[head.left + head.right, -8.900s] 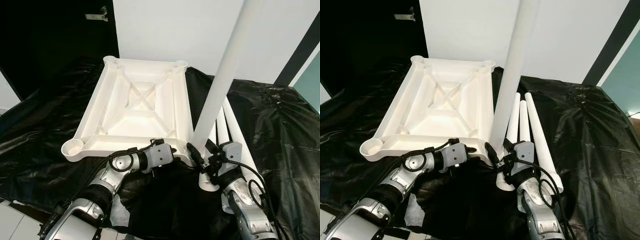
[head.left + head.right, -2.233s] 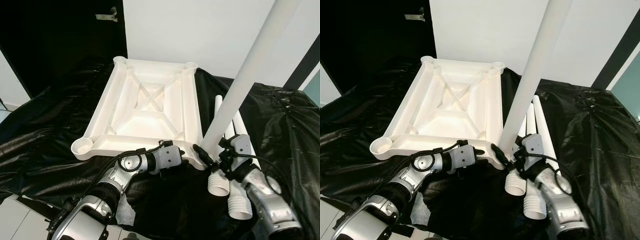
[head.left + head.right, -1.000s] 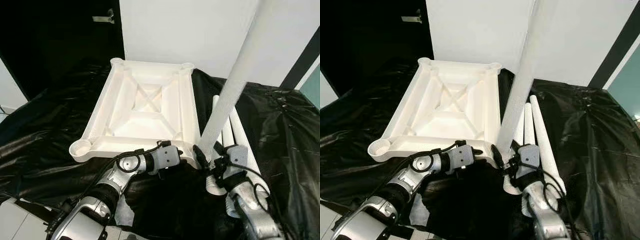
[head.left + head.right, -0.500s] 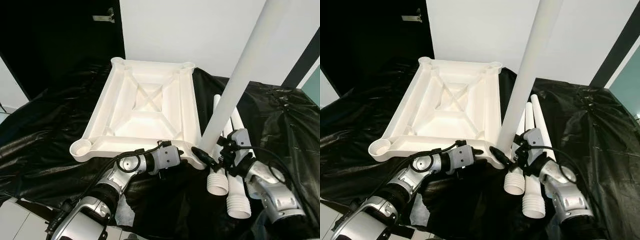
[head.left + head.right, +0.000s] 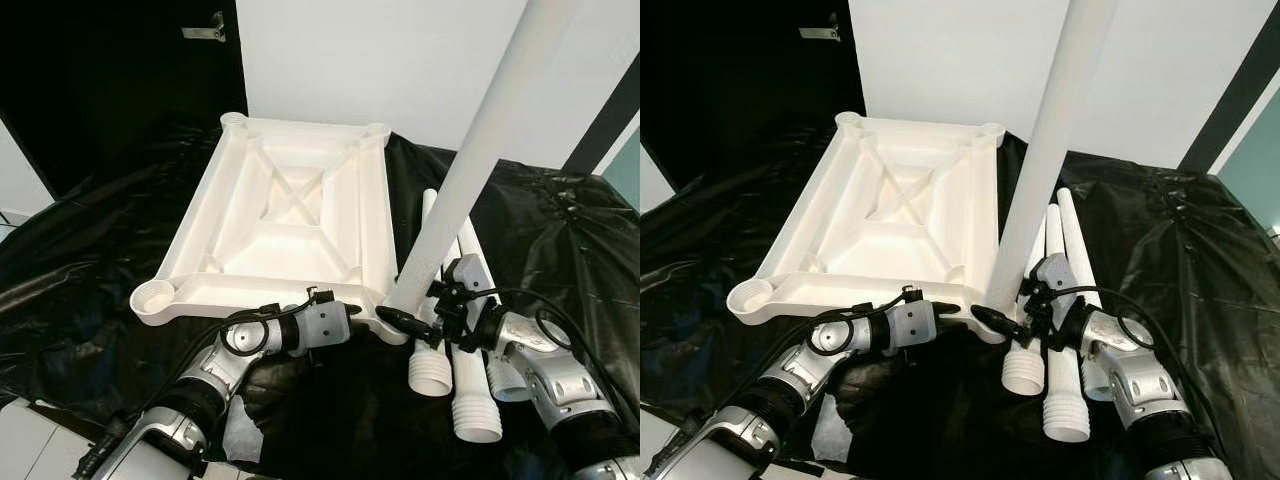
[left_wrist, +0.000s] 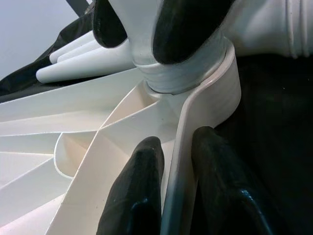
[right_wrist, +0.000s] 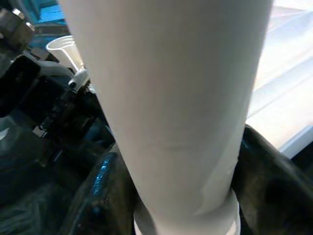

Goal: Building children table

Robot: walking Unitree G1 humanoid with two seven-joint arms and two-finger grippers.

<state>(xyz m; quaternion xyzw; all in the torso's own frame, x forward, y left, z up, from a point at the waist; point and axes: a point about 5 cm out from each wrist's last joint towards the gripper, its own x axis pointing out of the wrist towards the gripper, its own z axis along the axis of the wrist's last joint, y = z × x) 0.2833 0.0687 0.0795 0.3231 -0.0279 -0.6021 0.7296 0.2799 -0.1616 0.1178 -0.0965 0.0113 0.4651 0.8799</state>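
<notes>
White plastic is what the upside-down table top point(image 5: 285, 225) is made of, a big flat rectangle with ribs across it and a round cup at each corner. It lies on a shiny black plastic sheet point(image 5: 90, 250) spread over a low bed-like surface, and its near edge sits close to the front of the sheet. A long white plastic table leg point(image 5: 470, 165) stands up in the cup at the near right corner, leaning a little. In the left wrist view its ridged end point(image 6: 183, 76) sits in the cup, but a few ridges are not down inside yet.

The right gripper point(image 5: 1015, 315) pinches the leg low down, one black finger on each side. The left gripper point(image 5: 345, 312) pinches the near rim of the table top beside that corner, one finger inside and one outside.

Three more white legs point(image 5: 470, 330) lie side by side on the sheet, just beside the table top's right edge.

The leg could go in crooked, because it leans, and then it may jam or pop out. The top could also slide on the slippery sheet if the left gripper lets go
</notes>
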